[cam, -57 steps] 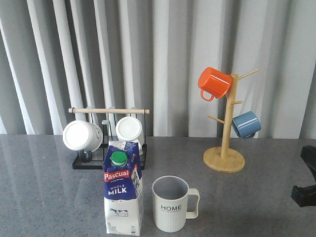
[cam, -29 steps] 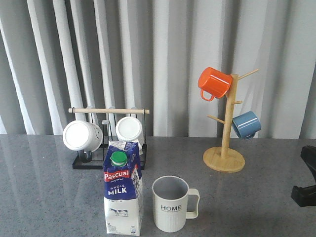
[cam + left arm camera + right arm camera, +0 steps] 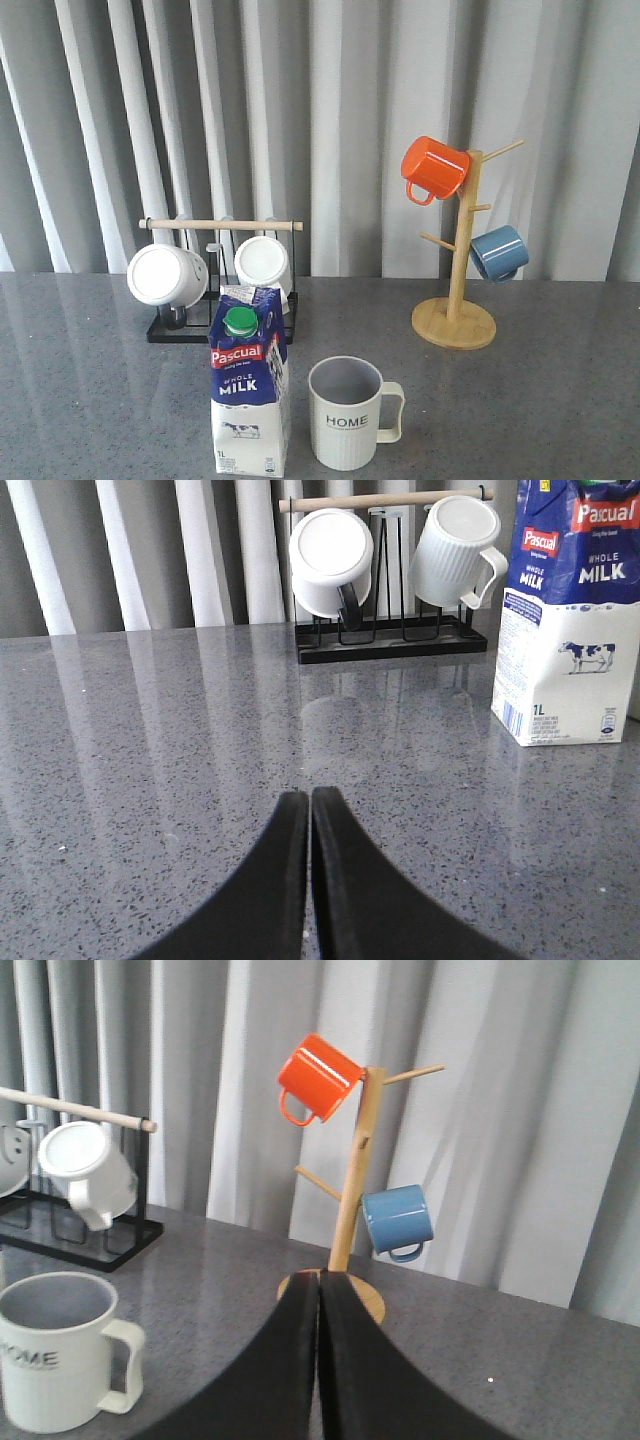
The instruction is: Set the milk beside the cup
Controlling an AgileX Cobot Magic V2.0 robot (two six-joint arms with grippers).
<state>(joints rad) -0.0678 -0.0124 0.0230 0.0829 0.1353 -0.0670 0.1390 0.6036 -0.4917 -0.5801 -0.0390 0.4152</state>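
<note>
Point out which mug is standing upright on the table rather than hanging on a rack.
The white ribbed mug lettered HOME, beside the milk carton. The two plain white mugs, the orange mug and the blue mug all hang on racks.

Each hand, left (image 3: 309,810) and right (image 3: 320,1295), has two smooth, matte black fingers that curve and taper to thin tips, without visible markings.

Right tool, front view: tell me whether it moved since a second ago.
Yes. It was at the right edge, right of the wooden mug tree; now it has left that view. The right wrist view shows the right tool shut.
</note>
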